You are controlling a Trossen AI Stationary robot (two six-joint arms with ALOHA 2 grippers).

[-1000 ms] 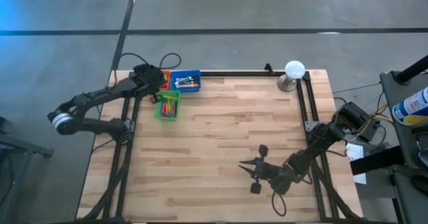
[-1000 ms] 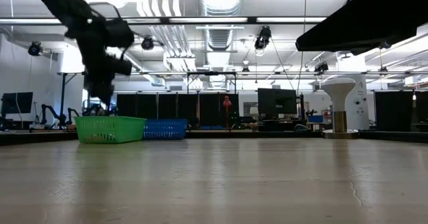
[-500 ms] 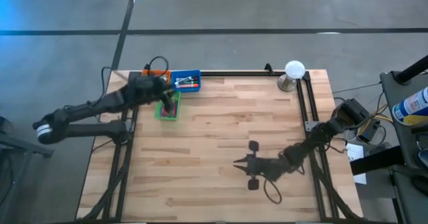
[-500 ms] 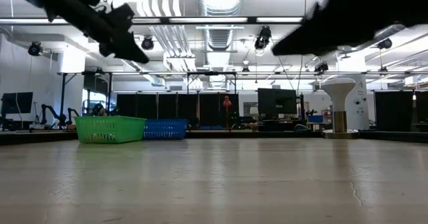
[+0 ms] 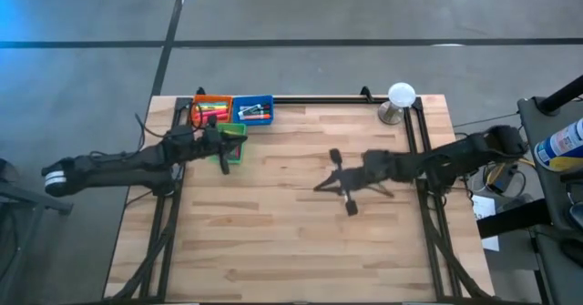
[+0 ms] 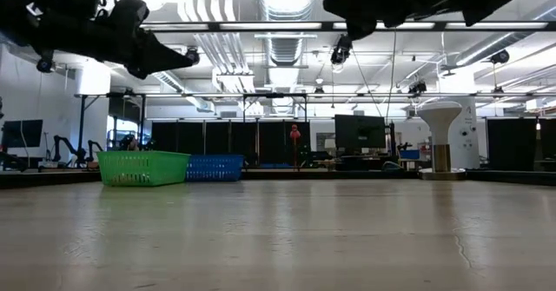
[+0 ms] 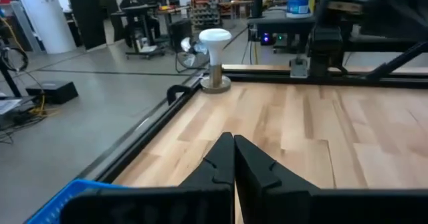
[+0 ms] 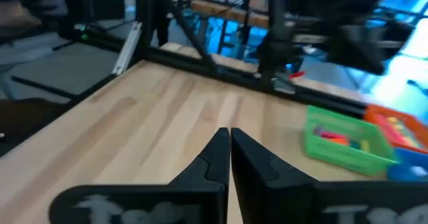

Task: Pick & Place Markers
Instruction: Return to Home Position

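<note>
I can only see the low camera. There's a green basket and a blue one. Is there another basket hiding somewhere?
Observer: Yes. From above, an orange bin sits right beside the blue bin, at the table's back edge.
Operator: Are there pens inside it?
Observer: Yes, markers lie in the orange bin.
Operator: Is the left arm holding a pen?
Observer: No. Its wrist camera shows the left gripper with its jaws shut and nothing between them.
</note>
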